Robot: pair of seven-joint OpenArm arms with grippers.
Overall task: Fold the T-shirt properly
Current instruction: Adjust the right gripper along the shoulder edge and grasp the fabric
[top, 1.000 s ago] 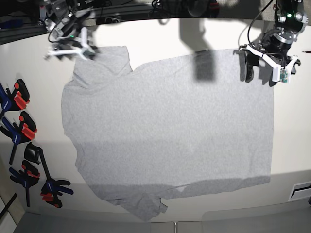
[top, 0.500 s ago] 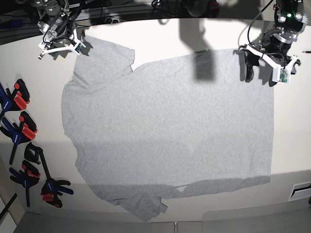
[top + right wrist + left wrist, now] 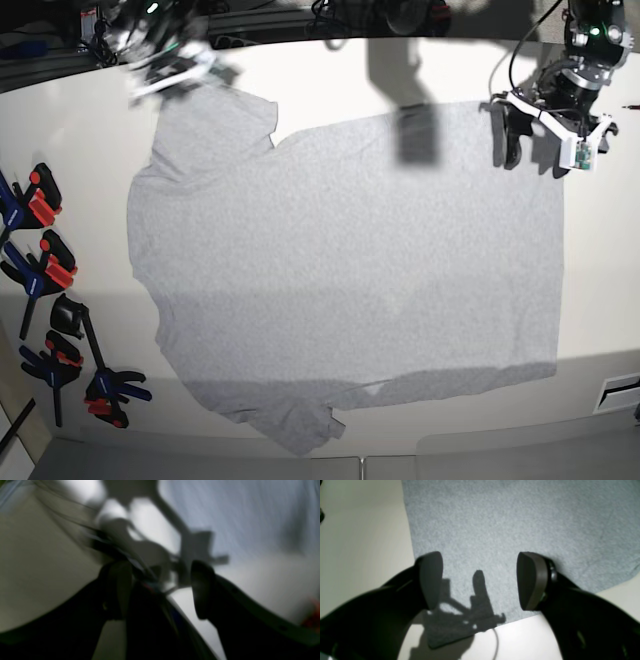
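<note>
- Jaws of the left gripper [image 3: 480,580] stand wide apart with nothing between them, hanging over a corner of the T-shirt [image 3: 350,270] near its edge.
- Jaws of the right gripper [image 3: 160,590] are parted too and hold nothing; that wrist view is heavily blurred.
- Seen from the base, the left gripper [image 3: 535,140] sits at the shirt's far right corner, and the right gripper [image 3: 180,70] is a blur at the far left, by a sleeve.
- Plain grey T-shirt lies spread flat on the pale surface [image 3: 310,75], its near sleeve rumpled.
- Several blue, black and red clamps [image 3: 45,265] lie along the left edge, clear of the shirt.
</note>
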